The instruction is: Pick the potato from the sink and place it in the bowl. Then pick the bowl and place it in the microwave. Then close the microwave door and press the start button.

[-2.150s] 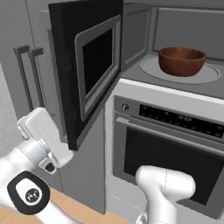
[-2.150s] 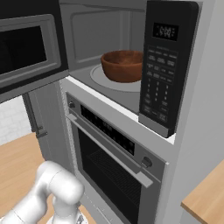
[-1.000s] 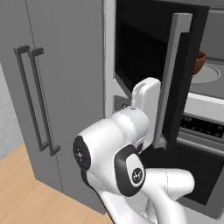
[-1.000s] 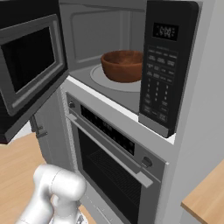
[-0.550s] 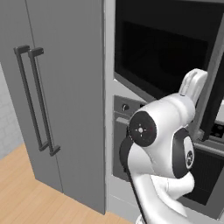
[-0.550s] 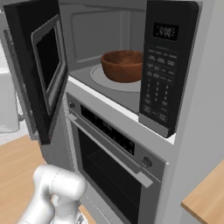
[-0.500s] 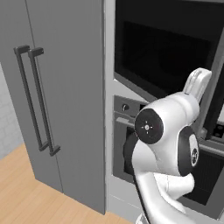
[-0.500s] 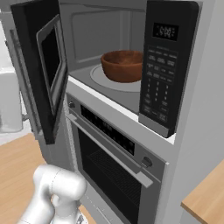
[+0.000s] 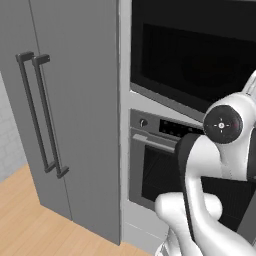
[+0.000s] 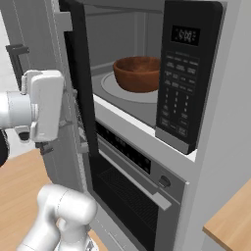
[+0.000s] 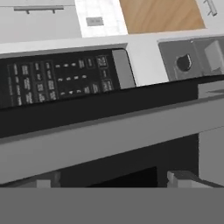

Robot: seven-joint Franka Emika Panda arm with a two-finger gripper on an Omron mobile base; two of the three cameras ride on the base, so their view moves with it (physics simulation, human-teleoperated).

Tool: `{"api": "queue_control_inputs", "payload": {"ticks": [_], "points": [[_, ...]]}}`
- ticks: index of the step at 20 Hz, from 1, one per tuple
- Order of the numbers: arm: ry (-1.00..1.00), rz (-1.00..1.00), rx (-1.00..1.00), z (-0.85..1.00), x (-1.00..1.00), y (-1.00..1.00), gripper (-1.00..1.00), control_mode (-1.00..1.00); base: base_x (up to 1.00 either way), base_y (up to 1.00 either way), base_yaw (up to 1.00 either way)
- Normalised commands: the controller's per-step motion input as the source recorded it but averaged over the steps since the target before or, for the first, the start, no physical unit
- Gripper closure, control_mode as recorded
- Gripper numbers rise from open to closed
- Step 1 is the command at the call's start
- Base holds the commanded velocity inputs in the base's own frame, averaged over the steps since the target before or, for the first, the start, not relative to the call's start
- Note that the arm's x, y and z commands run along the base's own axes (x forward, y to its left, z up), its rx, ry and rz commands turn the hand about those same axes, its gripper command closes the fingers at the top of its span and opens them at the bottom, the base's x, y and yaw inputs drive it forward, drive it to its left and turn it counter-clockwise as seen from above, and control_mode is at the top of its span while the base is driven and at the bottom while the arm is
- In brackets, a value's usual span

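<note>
The bowl point(image 10: 138, 72) sits on the pale turntable plate point(image 10: 122, 90) inside the microwave point(image 10: 147, 73), so the placing step looks finished and the step in hand is, I think, the closing of the microwave door point(image 10: 78, 88). In the right base view the door stands edge-on, about half way between open and shut, and the white hand of the arm point(image 10: 45, 104) is just beside its outer face, on the side away from the cavity. This position makes sense for a push: the hand is behind the panel and can press it toward the cavity with its body, without any grip. The gripper fingers are spread wide and hold nothing, which fits a pushing move, because a clamp on the flat panel is not needed. In the left base view the door's dark glass window point(image 9: 195, 65) covers the microwave opening above the oven point(image 9: 165, 165), and the arm's elbow joint point(image 9: 222, 125) stands in front of the oven. The potato cannot be made out; the inside of the bowl is too dark and low to show it. The control panel point(image 10: 182, 73) with its buttons is at the right of the cavity, free and reachable, so the start button can be pressed after the door is fully shut.
</note>
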Motion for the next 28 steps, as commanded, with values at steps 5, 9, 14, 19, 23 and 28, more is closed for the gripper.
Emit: {"api": "queue_control_inputs", "payload": {"ticks": [5, 9, 14, 19, 23, 28], "points": [[-0.18, 0.0, 0.08, 0.0, 0.54, -0.01, -1.0, -1.0, 0.0, 0.0, 0.0], [0.0, 0.0, 0.0, 0.0, 0.75, 0.0, -1.0, -1.0, 0.0, 0.0, 0.0], [0.03, 0.0, -0.02, 0.0, 0.72, 0.0, -1.0, -1.0, 0.0, 0.0, 0.0], [0.0, 0.04, -0.14, -0.03, 0.53, -0.16, -1.0, -1.0, 0.0, 0.0, 0.0], [0.03, 0.06, -0.21, -0.07, 0.51, -0.21, -1.0, -1.0, 0.0, 0.0, 0.0], [0.17, 0.01, -0.23, -0.09, 0.43, -0.35, -1.0, -1.0, 0.0, 0.0, 0.0]]}}
